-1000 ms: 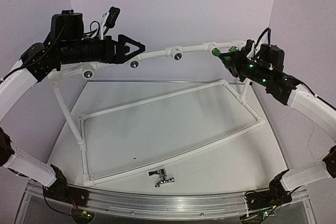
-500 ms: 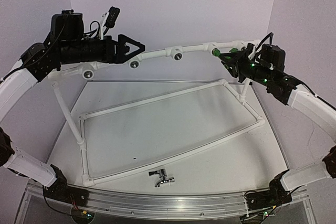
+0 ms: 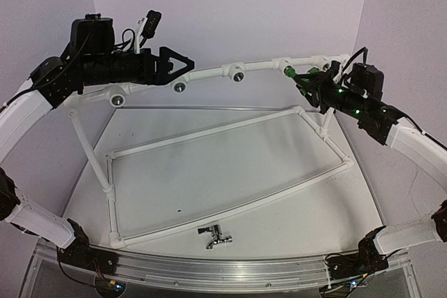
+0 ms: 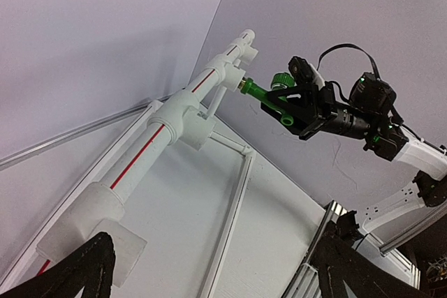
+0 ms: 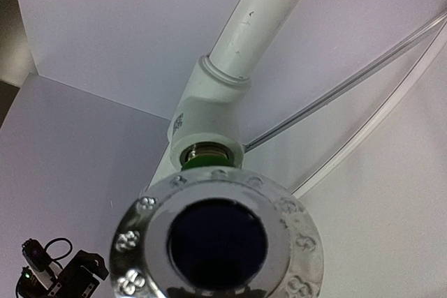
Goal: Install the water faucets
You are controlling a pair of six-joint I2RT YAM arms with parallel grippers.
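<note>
The green faucet (image 3: 288,70) is held level with its threaded end in the second-from-right white socket of the raised pipe (image 3: 209,72). My right gripper (image 3: 312,80) is shut on it; the left wrist view shows the faucet (image 4: 260,91) and that gripper (image 4: 283,102). In the right wrist view a shiny ring with a dark centre (image 5: 216,242) hides my fingers, and green (image 5: 206,163) shows in the socket (image 5: 209,146). The chrome faucet (image 3: 215,236) lies on the table near the front edge. My left gripper (image 3: 178,64) is open beside the pipe's left part (image 4: 140,155).
Four open sockets (image 3: 179,86) (image 3: 237,75) (image 3: 117,99) face forward along the pipe. A white pipe frame (image 3: 230,207) lies across the table, with upright legs at the left (image 3: 87,148) and right (image 3: 325,120). A metal rail (image 3: 209,270) runs along the front.
My right wrist has shifted a little to the right and turned, while the green faucet's end stays at the socket. The left arm has barely moved.
</note>
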